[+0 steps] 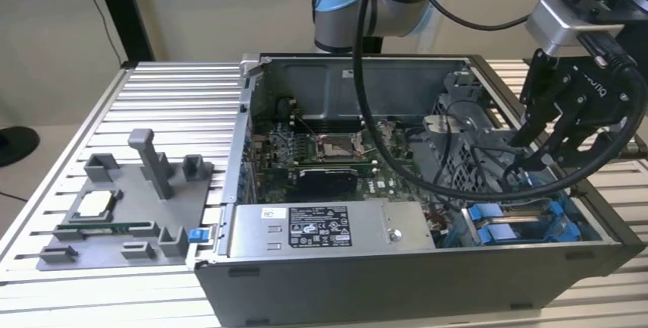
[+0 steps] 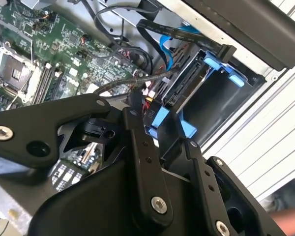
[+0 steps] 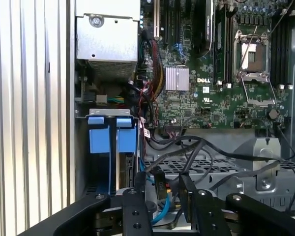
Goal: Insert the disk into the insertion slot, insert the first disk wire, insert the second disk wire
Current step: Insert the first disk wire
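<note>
Motherboard (image 3: 201, 98): near, beyond the fingers (image 3: 135, 209).
Power-supply box (image 1: 314, 229): well apart from them.
Grey fixture (image 1: 132, 199): farthest from the fingers, outside the case, on slatted table (image 1: 172, 93).

One computer case (image 1: 405, 282), one power supply (image 1: 319, 229)

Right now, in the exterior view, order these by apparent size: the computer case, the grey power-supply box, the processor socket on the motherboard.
Largest: computer case.
Then: power-supply box.
Smallest: processor socket, though it lies farther from the camera.
</note>
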Tool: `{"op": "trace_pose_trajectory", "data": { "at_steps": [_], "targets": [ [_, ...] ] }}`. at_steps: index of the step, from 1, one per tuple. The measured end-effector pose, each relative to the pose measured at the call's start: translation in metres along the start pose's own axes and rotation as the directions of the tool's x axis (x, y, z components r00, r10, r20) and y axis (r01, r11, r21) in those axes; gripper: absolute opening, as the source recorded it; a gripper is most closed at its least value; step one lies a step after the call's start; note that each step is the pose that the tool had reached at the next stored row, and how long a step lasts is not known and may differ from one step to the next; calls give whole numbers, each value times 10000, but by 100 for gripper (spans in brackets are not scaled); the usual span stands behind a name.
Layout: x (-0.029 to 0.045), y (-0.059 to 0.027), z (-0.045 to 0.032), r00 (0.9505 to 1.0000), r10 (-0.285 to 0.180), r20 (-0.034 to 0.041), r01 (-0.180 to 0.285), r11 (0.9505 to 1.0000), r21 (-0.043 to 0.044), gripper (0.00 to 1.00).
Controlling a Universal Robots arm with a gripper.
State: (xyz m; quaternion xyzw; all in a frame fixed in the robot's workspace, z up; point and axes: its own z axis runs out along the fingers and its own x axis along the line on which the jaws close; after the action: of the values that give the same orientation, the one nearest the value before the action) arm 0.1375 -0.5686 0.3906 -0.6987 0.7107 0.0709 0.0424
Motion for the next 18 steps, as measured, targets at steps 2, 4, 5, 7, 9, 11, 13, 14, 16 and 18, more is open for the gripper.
{"op": "trace_pose_trajectory", "data": {
  "at_steps": [2, 4, 5, 7, 9, 11, 13, 14, 16, 18],
  "targets": [
    [6, 0, 36, 10000, 1, 0, -1, 10000, 0, 100],
    [9, 0, 58, 10000, 0, -3, 0, 10000, 0, 0],
    [10, 0, 62, 10000, 0, -2, 0, 10000, 0, 0],
    [10, 0, 62, 10000, 0, -3, 0, 10000, 0, 0],
    [10, 0, 63, 10000, 0, -1, 0, 10000, 0, 0],
    [10, 0, 63, 10000, 3, 0, -3, 10000, 0, 0],
    [10, 0, 63, 10000, 3, 1, -3, 10000, 0, 0],
    [10, 0, 63, 10000, 3, 0, -3, 10000, 0, 0],
    [11, 0, 63, 10000, 3, 0, -3, 10000, -1, 0],
    [10, 0, 63, 10000, 3, 1, -3, 10000, -1, 0]
  ]
}}
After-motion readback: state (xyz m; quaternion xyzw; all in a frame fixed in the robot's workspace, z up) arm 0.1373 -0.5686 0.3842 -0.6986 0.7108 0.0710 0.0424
